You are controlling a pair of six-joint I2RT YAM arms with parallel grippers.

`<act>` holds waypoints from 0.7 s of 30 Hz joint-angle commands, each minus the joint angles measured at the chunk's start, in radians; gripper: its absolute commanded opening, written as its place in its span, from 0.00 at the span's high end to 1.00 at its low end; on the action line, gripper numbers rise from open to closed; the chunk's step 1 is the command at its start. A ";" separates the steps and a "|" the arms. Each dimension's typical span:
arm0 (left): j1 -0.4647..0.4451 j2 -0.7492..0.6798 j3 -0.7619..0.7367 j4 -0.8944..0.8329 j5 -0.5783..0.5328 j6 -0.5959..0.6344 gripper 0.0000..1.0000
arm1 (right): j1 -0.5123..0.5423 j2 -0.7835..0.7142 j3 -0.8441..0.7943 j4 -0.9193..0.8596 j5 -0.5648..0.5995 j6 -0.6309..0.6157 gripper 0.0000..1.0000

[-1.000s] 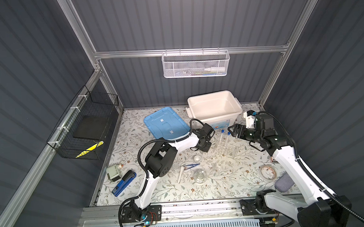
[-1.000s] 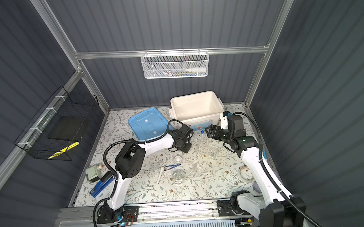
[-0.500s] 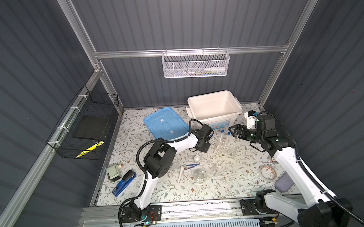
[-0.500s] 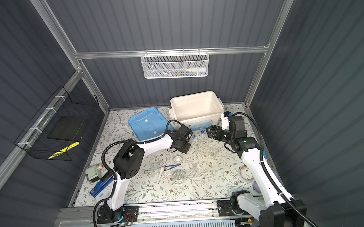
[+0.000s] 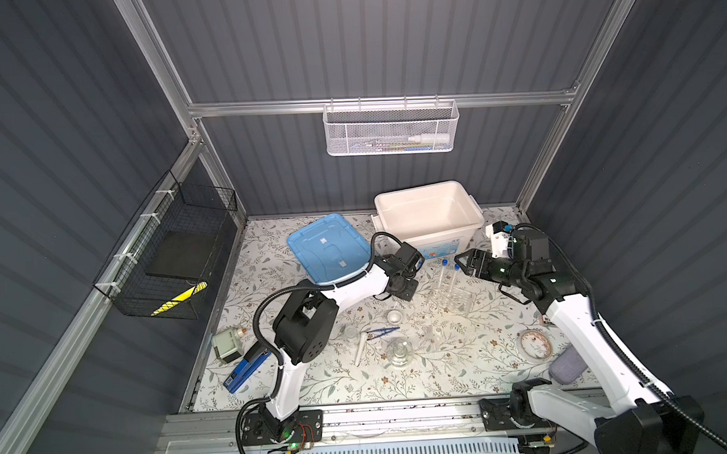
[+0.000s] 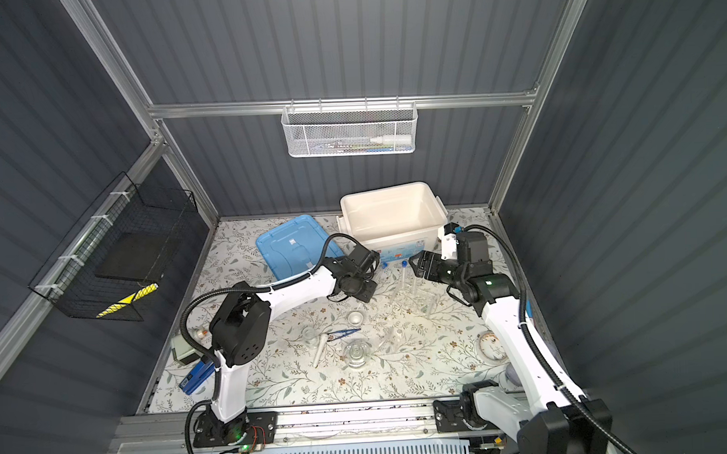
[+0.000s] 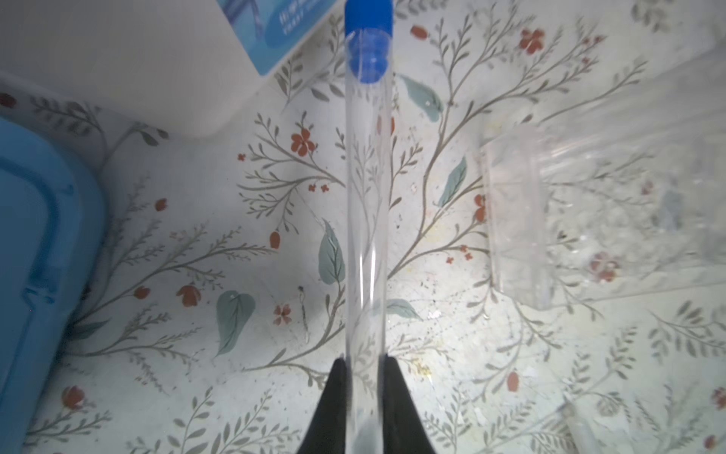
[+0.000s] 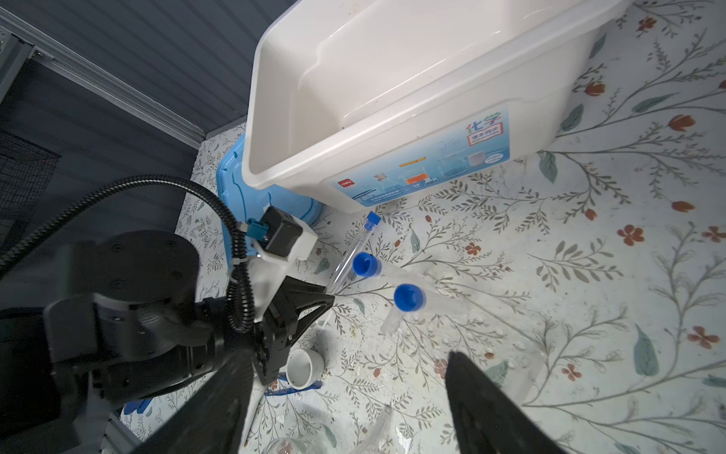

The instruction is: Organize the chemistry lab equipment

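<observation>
Two capped tubes (image 8: 408,298) stand in the rack (image 5: 460,307). Left gripper (image 7: 363,365) clamps a third tube (image 7: 367,196) near its closed end; right gripper (image 5: 464,265) hangs wide open beside them.

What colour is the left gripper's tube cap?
Blue: the test tube cap shows best in the left wrist view.

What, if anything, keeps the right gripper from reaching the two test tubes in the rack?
Probably yes: the right gripper is open beside the test tubes in the rack, nothing between.
</observation>
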 commanded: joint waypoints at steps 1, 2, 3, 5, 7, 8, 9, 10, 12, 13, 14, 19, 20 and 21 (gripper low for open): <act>-0.005 -0.073 -0.009 0.006 -0.016 0.020 0.94 | 0.007 0.000 0.006 0.008 -0.029 0.008 0.22; -0.004 -0.086 -0.011 0.005 -0.020 0.021 0.94 | 0.009 0.004 0.008 0.013 -0.035 0.008 0.22; -0.004 -0.099 -0.014 0.004 -0.024 0.022 0.94 | 0.008 0.009 0.012 0.015 -0.040 0.010 0.22; -0.005 -0.124 -0.020 0.005 -0.030 0.023 0.93 | 0.011 0.020 0.025 0.020 -0.050 0.011 0.23; -0.005 -0.149 -0.028 0.004 -0.039 0.024 0.93 | 0.015 0.020 0.041 0.026 -0.062 0.014 0.24; -0.005 -0.163 -0.034 0.007 -0.041 0.026 0.93 | 0.019 0.054 0.048 0.033 -0.072 0.015 0.24; -0.005 -0.178 -0.041 0.014 -0.042 0.026 0.93 | 0.023 0.061 0.056 0.038 -0.077 0.016 0.24; -0.005 -0.190 -0.048 0.019 -0.042 0.026 0.93 | 0.027 0.071 0.063 0.042 -0.080 0.015 0.24; -0.006 -0.214 -0.060 0.030 -0.041 0.027 0.93 | 0.037 0.094 0.081 0.047 -0.087 0.020 0.24; -0.007 -0.223 -0.063 0.033 -0.042 0.029 0.92 | 0.039 0.105 0.089 0.048 -0.092 0.023 0.25; -0.006 -0.232 -0.067 0.034 -0.043 0.031 0.92 | 0.043 0.119 0.097 0.070 -0.099 0.028 0.25; -0.009 -0.268 -0.088 0.048 -0.041 0.039 0.92 | 0.061 0.186 0.158 0.099 -0.120 0.035 0.26; -0.009 -0.276 -0.091 0.052 -0.038 0.040 0.92 | 0.067 0.198 0.172 0.103 -0.124 0.036 0.26; -0.010 -0.283 -0.095 0.057 -0.037 0.041 0.92 | 0.071 0.211 0.184 0.107 -0.129 0.037 0.26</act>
